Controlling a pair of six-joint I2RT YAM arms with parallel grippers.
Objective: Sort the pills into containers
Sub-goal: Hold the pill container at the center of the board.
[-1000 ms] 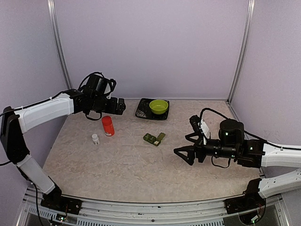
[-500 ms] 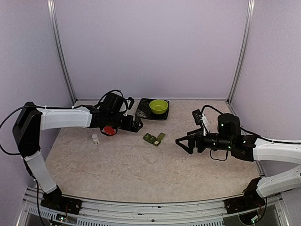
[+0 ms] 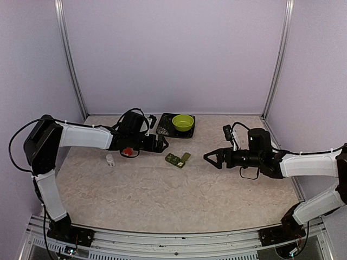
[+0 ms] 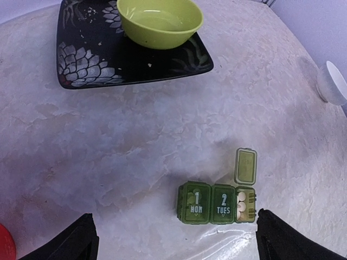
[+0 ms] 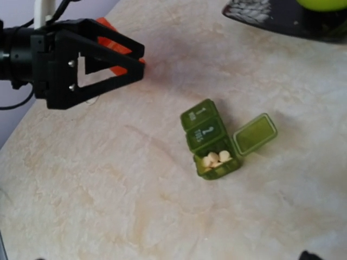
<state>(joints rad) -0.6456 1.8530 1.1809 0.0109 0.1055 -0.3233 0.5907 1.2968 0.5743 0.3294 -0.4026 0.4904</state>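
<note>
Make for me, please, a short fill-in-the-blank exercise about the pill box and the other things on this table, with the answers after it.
1. The pill box has three compartments; only ___ of them has its lid open.
2. The open compartment holds pale ___.
3. The closed compartment next to the open one bears the number 2 and the word ___.
4. The green bowl stands on a ___ tray.
Missing words: one; pills; TUES; black.

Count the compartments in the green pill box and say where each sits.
3, joined in a row in the left wrist view: closed MON compartment at the left end, closed TUES compartment in the middle, open compartment holding pills at the right end.
</note>
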